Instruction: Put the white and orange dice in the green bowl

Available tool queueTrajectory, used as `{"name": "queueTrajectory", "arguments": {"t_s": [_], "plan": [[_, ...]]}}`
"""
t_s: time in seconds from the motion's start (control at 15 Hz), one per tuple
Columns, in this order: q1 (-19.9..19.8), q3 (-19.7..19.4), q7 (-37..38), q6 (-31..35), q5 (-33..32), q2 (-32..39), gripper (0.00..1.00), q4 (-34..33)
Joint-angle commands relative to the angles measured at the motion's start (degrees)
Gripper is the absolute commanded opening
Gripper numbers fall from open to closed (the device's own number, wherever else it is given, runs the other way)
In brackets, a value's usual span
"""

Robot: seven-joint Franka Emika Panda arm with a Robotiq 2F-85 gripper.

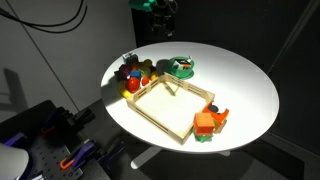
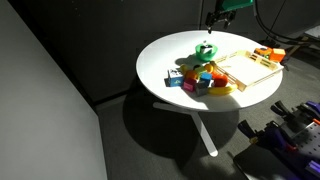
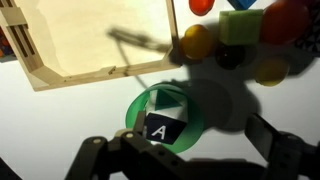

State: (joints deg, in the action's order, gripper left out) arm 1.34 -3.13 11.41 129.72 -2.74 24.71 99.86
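The green bowl (image 3: 140,108) lies on the white table just below the wooden tray; it also shows in both exterior views (image 1: 181,67) (image 2: 207,50). A small cube (image 3: 163,122) sits inside it, with a whitish top and a shadowed side bearing a white letter A. From the exterior view it looks whitish with orange (image 1: 184,67), so I take it for the dice. My gripper (image 3: 199,128) is open and empty, high above the bowl (image 1: 160,8) (image 2: 222,10). Its fingers are spread wide apart.
A wooden tray (image 3: 60,72) (image 1: 150,100) takes up the table's middle. A pile of colourful toys (image 1: 132,72) (image 2: 200,78) (image 3: 235,25) lies beside the bowl. An orange blocky toy with a green base (image 1: 208,122) (image 2: 270,54) stands near the table's edge.
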Motion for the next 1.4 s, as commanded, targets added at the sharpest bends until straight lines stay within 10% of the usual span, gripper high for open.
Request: {"name": "queueTrajectory", "arguments": {"t_s": [0.0,0.8,1.33], "plan": [[-0.7,0.5,-3.0,-5.3,0.5,-6.0,1.0,4.7],[-1.4,0.6,-10.6,-17.9,0.4,-19.3,1.0,12.5],[-1.5,0.6,-13.0,-15.0,1.7,-25.6,1.0,17.1]]}}
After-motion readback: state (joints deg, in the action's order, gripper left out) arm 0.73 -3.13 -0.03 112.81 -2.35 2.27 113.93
